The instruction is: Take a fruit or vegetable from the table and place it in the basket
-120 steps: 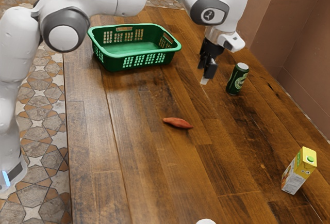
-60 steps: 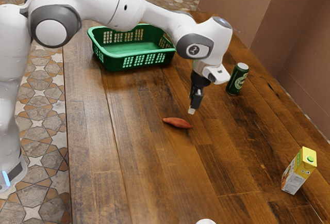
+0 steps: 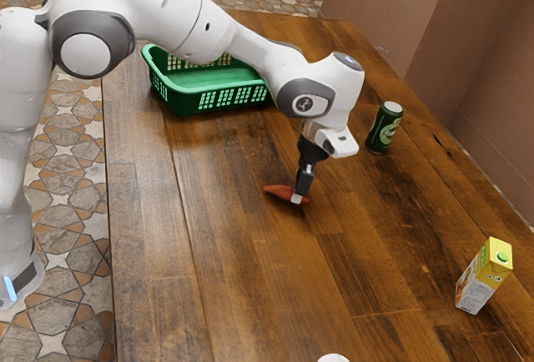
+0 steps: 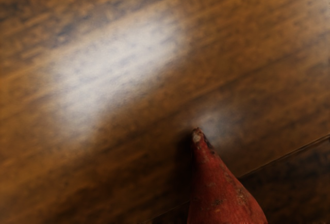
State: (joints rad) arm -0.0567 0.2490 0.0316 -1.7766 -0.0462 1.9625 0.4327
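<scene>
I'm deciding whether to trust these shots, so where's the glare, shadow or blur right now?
Wrist view: a broad pale glare on the blurred table, a fainter one by the root's tip, dark shadow beside the root. Exterior view: crisp overall, soft sheen on the table's near-left planks.

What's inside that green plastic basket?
Inside the green plastic basket I see bare green floor; my white arm hides the far corner toward the exterior view's right, and anything there.

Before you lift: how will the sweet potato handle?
Probably stiff: the sweet potato looks solid, not sagging. Its tapered tip may slip if pinched there. Rounded sides could let it roll on the flat table.
</scene>
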